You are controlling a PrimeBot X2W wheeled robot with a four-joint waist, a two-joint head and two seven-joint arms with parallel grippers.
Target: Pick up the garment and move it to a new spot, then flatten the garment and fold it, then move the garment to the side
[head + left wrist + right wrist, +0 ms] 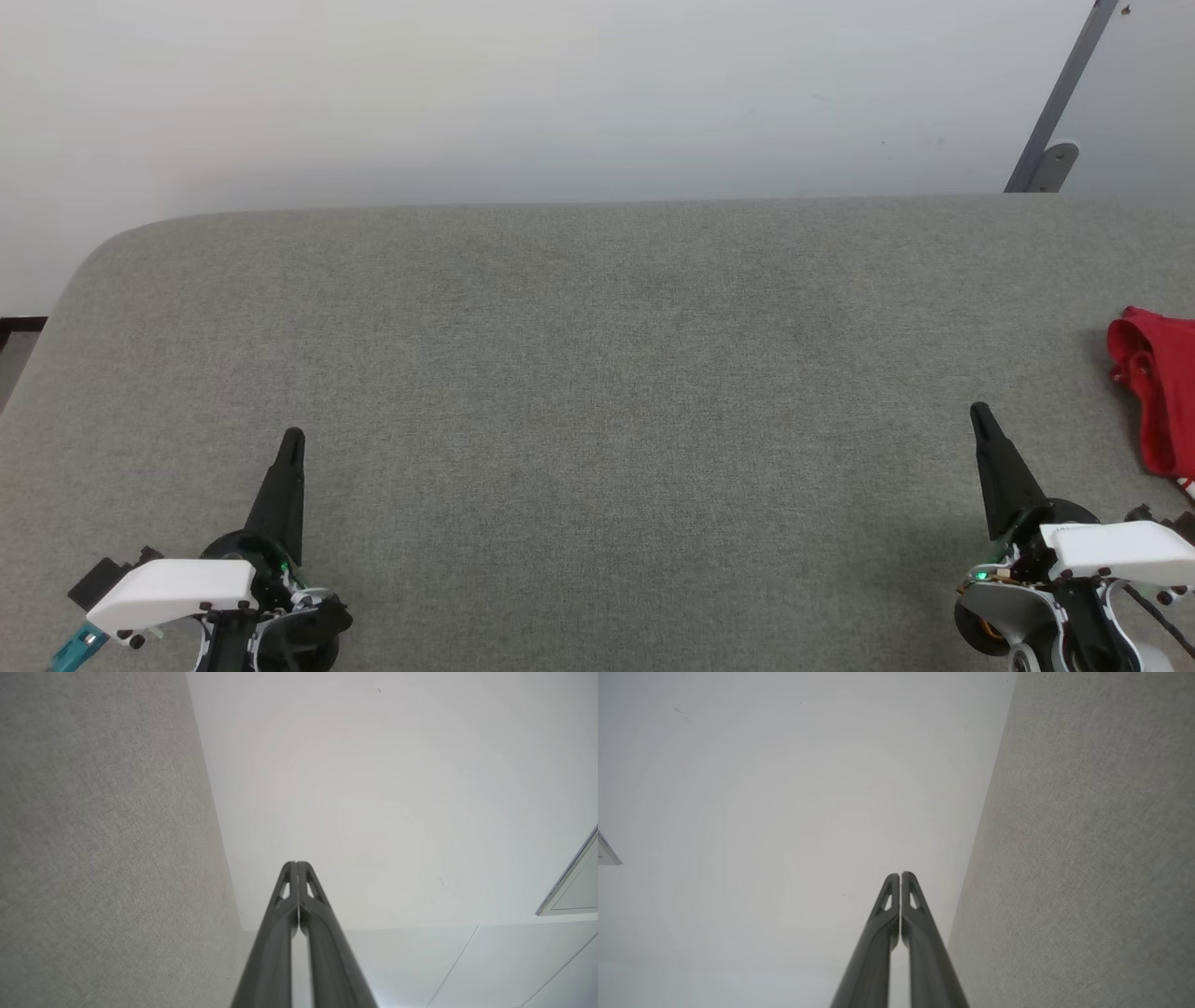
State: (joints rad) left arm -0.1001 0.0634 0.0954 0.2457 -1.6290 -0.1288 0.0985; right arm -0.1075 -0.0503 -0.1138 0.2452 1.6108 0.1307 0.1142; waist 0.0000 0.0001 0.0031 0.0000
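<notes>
Left hand (293,439), right hand (978,413): pressed together, empty; advisable to spread right, pinch raised fold of red garment (1156,392) at right edge.

We see open grey worktop (597,373) reaching to a white wall (560,93). A bunched red garment (1153,392) occupies the right edge.

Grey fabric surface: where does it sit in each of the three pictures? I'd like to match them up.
Head view: the grey fabric surface spans the lower two thirds, below the white wall.
Left wrist view: it runs down the left side, left of the shut left gripper.
Right wrist view: it runs down the right side, right of the shut right gripper.
Shared landmark: the white wall, meeting the surface's edge in every view.
</notes>
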